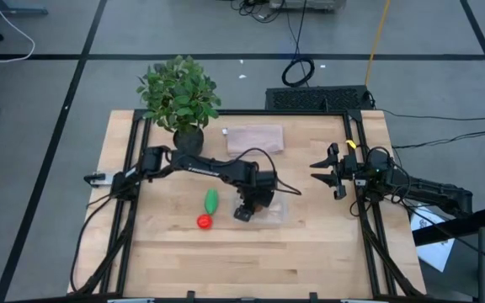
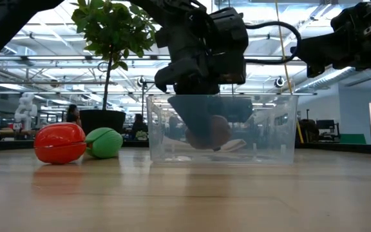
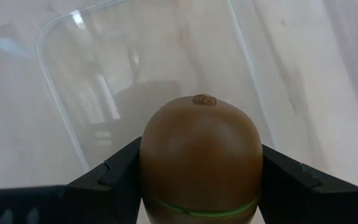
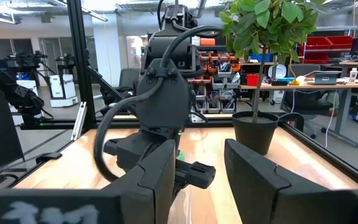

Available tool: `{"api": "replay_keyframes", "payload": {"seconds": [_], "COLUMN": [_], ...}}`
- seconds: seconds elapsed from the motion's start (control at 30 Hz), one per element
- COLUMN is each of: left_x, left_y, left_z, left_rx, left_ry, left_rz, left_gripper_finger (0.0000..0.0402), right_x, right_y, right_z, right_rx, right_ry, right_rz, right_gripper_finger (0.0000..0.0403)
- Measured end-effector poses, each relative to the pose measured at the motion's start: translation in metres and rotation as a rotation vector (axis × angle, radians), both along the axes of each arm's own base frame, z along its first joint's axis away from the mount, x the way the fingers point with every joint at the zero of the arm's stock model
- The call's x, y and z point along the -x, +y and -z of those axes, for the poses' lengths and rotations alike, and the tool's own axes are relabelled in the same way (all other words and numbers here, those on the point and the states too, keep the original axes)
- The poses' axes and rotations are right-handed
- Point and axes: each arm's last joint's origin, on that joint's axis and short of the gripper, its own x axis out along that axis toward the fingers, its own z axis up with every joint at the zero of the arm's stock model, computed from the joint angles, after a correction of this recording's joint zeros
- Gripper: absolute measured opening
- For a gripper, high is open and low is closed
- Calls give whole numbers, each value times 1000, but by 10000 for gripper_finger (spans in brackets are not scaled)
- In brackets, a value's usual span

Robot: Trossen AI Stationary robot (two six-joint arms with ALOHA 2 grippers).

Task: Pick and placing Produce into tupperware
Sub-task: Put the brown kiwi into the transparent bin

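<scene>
Kiwi (image 3: 199, 155), brown and oval, sits pinched between the two dark fingers of my left pincer (image 1: 244, 210), just right of centre in the high view. I carry it low over the tupperware (image 2: 223, 129), so that letting go would drop it straight inside; in the low view it shows blurred through the clear wall, at or just above the floor of the box, and I cannot tell whether it already touches. In my left wrist view the rounded corner of the tupperware lies beyond the kiwi, which suggests I am lined up over the open box and not its rim.

The green piece (image 1: 212, 199) and the red piece (image 1: 204, 221) wait on the worktop (image 1: 310, 261) just left of the tupperware, close to each other, likely my next picks.

My right pincer (image 1: 331, 172) hovers with fingers spread at the right of the frame, well apart from the box, keeping clear. From above, my left wrist covers part of the tupperware, so the kiwi is mostly hidden there. The pinkish folded cloth lies above, beside the potted plant (image 1: 179, 93).
</scene>
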Motion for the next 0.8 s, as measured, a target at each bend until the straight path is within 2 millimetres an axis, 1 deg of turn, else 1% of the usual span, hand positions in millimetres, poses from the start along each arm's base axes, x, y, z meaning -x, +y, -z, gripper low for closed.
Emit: {"api": "replay_keyframes", "payload": {"seconds": [0.1,0.23,0.43,0.57,0.8], "left_x": [1,2,5,8,8], "left_y": [-7,-17,-21,-22,-19], "left_z": [0,1,2,2,2], "left_rx": [-21,-99,-141,-90,-46], "left_ry": [-4,-9,0,9,10], "left_rz": [48,115,209,274,254], "left_gripper_finger": [238,239,239,239,239], "right_x": [0,0,0,0,0], "right_y": [0,0,0,0,0], "right_z": [0,0,0,0,0], "right_rx": [0,0,0,0,1], "right_ry": [0,0,0,0,0], "right_rz": [0,0,0,1,0], "right_gripper_finger": [132,132,132,132,132]}}
